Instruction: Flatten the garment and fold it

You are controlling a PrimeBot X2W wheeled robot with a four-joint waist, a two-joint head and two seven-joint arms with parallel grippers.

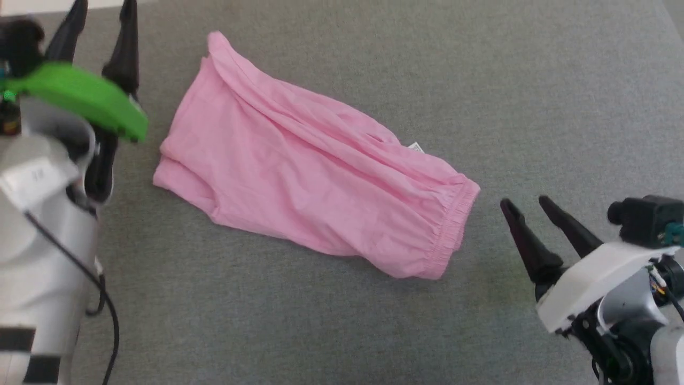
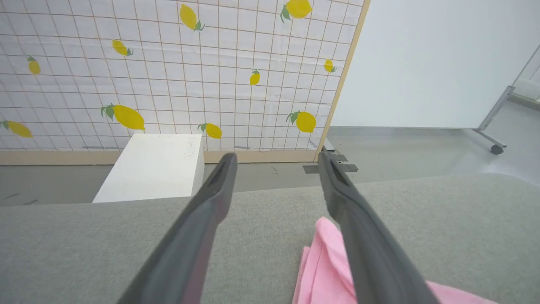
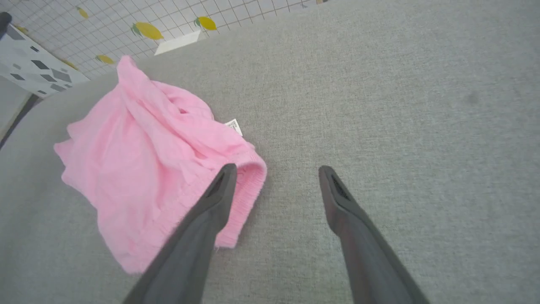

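**Claws.** The left claw [image 1: 105, 8] is spread wide and holds nothing; the left wrist view shows its two fingers [image 2: 211, 198] well parted above the grey counter [image 1: 534, 80]. The right claw [image 1: 523, 202] is likewise parted and empty, with bare counter between its fingers [image 3: 341, 198].

**Garment.** The pink garment [image 1: 299, 171] lies on the counter between the two claws and touches neither. Its gathered waistband [image 1: 454, 224] is the end just beside the right claw, on that claw's inner side. The opposite end lies near the left claw, and a corner of it shows beside that claw's right finger [image 2: 325, 261]. A small white label [image 1: 416, 147] sticks out at the far long edge, near the waistband.

**Progress.** Judged as at an early stage.
- Flattening is not complete: the cloth is spread roughly, but a long ridge runs down its length and one layer is lapped over another.
- No deliberate fold is visible.
- Outstanding: take hold of the ends, draw the cloth smooth, then fold it.
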